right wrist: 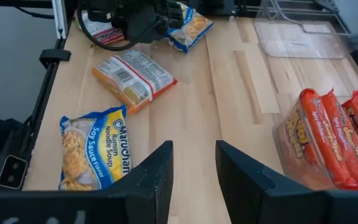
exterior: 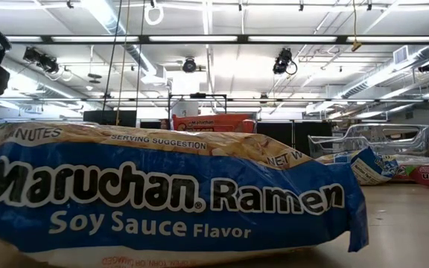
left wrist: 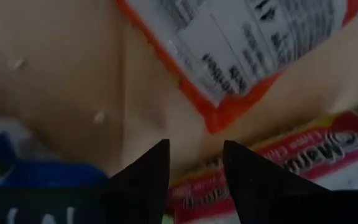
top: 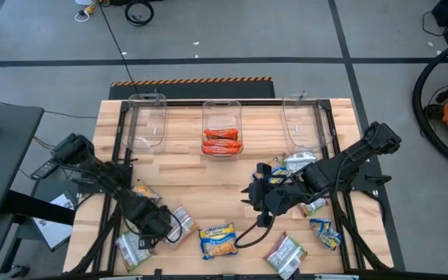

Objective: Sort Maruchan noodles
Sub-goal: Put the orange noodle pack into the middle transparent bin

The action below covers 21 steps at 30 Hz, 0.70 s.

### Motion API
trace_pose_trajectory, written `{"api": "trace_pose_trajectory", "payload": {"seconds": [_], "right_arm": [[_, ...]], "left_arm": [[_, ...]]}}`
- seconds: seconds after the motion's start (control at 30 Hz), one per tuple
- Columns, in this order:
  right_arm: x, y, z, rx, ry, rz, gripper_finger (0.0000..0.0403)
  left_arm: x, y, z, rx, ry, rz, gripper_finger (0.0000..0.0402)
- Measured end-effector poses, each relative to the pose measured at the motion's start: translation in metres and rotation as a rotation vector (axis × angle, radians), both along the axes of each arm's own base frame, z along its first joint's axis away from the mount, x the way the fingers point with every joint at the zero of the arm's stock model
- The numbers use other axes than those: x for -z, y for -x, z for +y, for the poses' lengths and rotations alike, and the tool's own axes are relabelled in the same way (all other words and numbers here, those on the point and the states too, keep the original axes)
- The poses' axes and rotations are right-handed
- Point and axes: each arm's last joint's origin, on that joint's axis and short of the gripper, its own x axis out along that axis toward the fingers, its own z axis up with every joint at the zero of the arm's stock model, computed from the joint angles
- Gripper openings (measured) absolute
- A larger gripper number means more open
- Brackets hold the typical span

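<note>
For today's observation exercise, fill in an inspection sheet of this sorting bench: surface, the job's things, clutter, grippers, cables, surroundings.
Surface: wooden table, black frame around it.
Job's things: orange-red packets stand in the middle clear bin; the left bin and right bin look empty. A soy sauce packet and other noodle packets lie loose near the front edge.
Clutter: nothing seen.
Grippers: left gripper open, low over a packet at front left; right gripper open, empty, above bare wood.
Cables: black cable trailing from the right arm.
Surroundings: grey floor, hazard-striped strip behind the table.
</note>
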Motion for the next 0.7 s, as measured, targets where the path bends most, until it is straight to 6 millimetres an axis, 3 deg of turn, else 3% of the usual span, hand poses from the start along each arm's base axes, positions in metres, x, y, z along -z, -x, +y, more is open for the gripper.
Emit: {"api": "trace_pose_trajectory", "payload": {"seconds": [0.13, 0.27, 0.47, 0.6, 0.7], "right_arm": [[0.0, 0.001, 0.001, -0.01, -0.008, 0.004, 0.0125], [0.0, 0.001, 0.002, -0.013, -0.007, 0.004, 0.0125], [0.0, 0.001, 0.002, -0.012, -0.01, 0.003, 0.0125], [0.0, 0.003, 0.006, -0.02, -0.014, 0.003, 0.0125], [0.0, 0.005, 0.01, -0.029, -0.021, 0.002, 0.0125]], "left_arm": [[-0.001, -0.01, -0.008, 0.039, 0.094, -0.119, 0.0153], [-0.009, -0.031, -0.016, 0.134, 0.138, -0.41, 0.0153], [-0.006, -0.078, -0.005, 0.216, -0.012, -0.82, 0.0153], [0.005, -0.102, 0.01, 0.278, -0.142, -0.938, 0.0153], [-0.004, -0.115, 0.017, 0.281, -0.223, -0.972, 0.0153]]}}
